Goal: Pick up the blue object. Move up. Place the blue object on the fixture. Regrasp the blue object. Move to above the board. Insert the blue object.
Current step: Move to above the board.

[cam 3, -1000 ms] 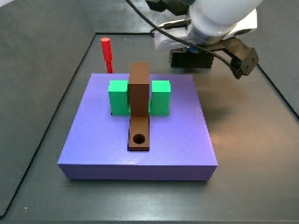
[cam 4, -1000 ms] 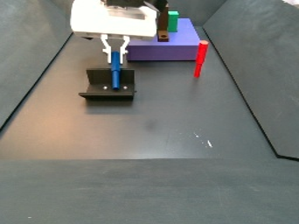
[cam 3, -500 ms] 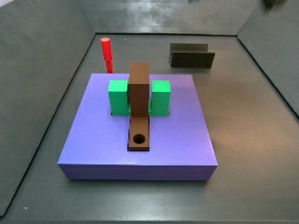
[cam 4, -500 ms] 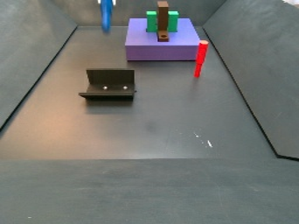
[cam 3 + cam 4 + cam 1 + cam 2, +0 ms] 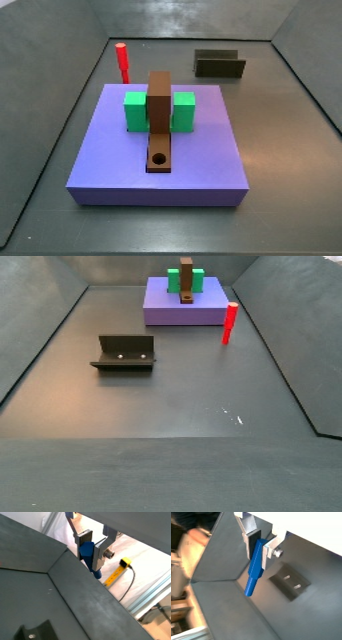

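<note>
My gripper (image 5: 92, 554) is shut on the blue object (image 5: 95, 573), a slim blue peg clamped at one end between the silver fingers; the rest sticks out past the fingertips. Both wrist views show this: gripper (image 5: 261, 547), blue object (image 5: 254, 574). The gripper and peg are out of both side views, high above the floor. The fixture (image 5: 219, 65) stands empty on the dark floor; it also shows in a side view (image 5: 124, 353) and a wrist view (image 5: 290, 582). The brown board (image 5: 160, 115) with its round hole (image 5: 160, 159) lies between two green blocks (image 5: 135, 110).
The board and green blocks sit on a purple platform (image 5: 160, 182), also seen in a side view (image 5: 167, 311). A red upright peg (image 5: 122, 62) stands beside the platform (image 5: 229, 323). Dark walls ring the floor.
The gripper lifted the blue object off the fixture and rose out of both side views; half a second ago the peg still showed at the top of a side view.
</note>
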You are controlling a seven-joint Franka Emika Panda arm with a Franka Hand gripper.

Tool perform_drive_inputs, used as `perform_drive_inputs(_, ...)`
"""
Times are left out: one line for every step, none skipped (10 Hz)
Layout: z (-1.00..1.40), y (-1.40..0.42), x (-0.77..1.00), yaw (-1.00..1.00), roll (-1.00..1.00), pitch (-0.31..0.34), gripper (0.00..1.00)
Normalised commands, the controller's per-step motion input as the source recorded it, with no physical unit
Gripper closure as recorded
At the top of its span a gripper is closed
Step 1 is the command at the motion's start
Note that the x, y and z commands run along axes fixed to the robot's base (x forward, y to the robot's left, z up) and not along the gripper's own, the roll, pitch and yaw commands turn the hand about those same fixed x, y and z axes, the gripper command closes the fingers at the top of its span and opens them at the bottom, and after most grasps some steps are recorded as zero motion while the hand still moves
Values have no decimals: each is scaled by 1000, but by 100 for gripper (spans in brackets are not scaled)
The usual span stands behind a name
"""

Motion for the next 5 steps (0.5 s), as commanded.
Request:
perform_drive_inputs(292,-1400,-916,-260,-1000,105,100)
perform_drive_inputs(320,-1400,-983,-248,-1000,93,100)
perform_drive_inputs(284,-1400,-1010,-244,-1000,110,100)
perform_drive_inputs(301,-1400,-987,-233,-1000,123,100)
perform_drive_inputs(174,-867,-643,-223,-1000,137,100)
